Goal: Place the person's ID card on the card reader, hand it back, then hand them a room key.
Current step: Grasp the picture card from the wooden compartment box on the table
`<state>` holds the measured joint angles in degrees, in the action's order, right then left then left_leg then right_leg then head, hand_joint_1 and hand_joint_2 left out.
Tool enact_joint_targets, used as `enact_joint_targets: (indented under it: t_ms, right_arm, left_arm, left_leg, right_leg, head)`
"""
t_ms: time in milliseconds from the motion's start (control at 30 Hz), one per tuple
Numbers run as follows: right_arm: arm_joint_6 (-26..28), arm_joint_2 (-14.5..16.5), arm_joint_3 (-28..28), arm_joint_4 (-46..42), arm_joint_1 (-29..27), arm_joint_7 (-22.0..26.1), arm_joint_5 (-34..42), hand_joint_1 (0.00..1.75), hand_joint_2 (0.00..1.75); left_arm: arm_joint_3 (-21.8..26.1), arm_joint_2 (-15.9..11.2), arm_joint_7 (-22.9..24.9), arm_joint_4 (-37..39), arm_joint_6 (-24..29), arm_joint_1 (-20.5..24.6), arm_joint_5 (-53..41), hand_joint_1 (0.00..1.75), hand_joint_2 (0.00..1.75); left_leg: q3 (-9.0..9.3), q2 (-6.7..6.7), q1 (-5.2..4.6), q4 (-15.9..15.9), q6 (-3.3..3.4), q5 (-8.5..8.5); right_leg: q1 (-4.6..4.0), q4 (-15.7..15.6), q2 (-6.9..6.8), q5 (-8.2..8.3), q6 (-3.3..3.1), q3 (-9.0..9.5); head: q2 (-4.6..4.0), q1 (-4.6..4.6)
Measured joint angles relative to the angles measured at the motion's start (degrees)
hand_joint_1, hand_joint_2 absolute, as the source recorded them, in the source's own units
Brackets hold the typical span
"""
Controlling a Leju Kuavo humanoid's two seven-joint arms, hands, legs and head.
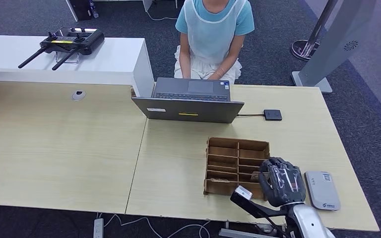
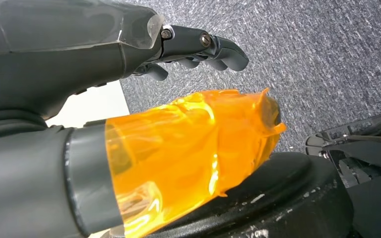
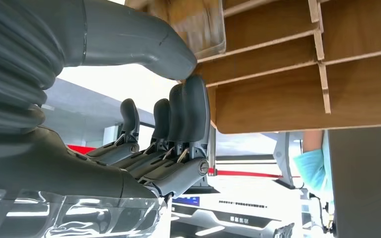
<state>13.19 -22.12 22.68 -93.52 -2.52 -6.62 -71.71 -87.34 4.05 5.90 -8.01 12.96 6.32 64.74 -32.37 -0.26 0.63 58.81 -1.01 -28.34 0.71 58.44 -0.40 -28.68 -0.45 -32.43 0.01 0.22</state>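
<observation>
Our right hand (image 1: 281,181) hovers over the slotted box (image 1: 235,158) on the bench (image 1: 178,163), fingers (image 3: 188,106) spread, holding nothing. We'd dip straight into one slot; cards inside too hidden to tell.

Surface (image 1: 54,148) is showing matt pale wood grain. Divided tray (image 1: 237,148) is showing brown cardboard. Right hand (image 1: 281,181) is wearing glossy clear film over grey plastic.

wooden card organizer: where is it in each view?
Head view: wooden card organizer lower centre-right on the desk, right hand at its near right corner.
Left wrist view: not in it.
Right wrist view: organizer across the upper right, slats close up.
Shared landmark: the person's teal sleeve.
</observation>
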Motion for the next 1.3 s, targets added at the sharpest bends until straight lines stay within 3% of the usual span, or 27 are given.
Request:
enact_joint_targets:
  t_ms: [200,600,1100,1300]
  right_arm:
    - [0.1,0.0,-0.3,-0.4,-0.2,0.3,0.1,1.13,1.75]
    - [0.0,0.0,-0.6,-0.5,-0.3,0.7,0.3,0.83,1.75]
    - [-1.2,0.0,-0.6,-0.6,-0.3,1.1,1.0,0.95,1.75]
    - [-1.8,0.0,-0.1,0.2,-0.2,1.2,1.0,0.87,1.75]
  left_arm:
    - [0.0,0.0,-0.1,0.1,0.1,0.0,0.0,0.00,0.00]
    - [0.0,0.0,-0.1,0.1,0.3,0.0,0.0,0.00,0.00]
    - [0.0,0.0,-0.3,0.1,0.6,0.0,0.0,0.00,0.00]
    - [0.0,0.1,-0.3,0.1,0.6,0.0,-0.3,0.00,0.00]
  left_leg:
    - [0.00,0.00,0.00,0.0,0.00,0.00]
    - [0.00,0.00,0.00,0.0,0.00,0.00]
    - [0.00,0.00,0.00,0.0,0.00,0.00]
    - [-0.01,0.00,0.00,0.0,0.00,0.00]
  right_leg:
    - [0.00,0.0,0.00,0.00,0.00,0.00]
    - [0.00,0.0,0.00,0.00,0.00,0.00]
    - [0.00,0.0,0.00,0.00,0.00,0.00]
    - [0.00,0.0,0.00,0.00,0.00,0.00]
  head:
    - [0.00,0.00]
    - [0.00,0.00]
    - [0.00,0.00]
    - [0.00,0.00]
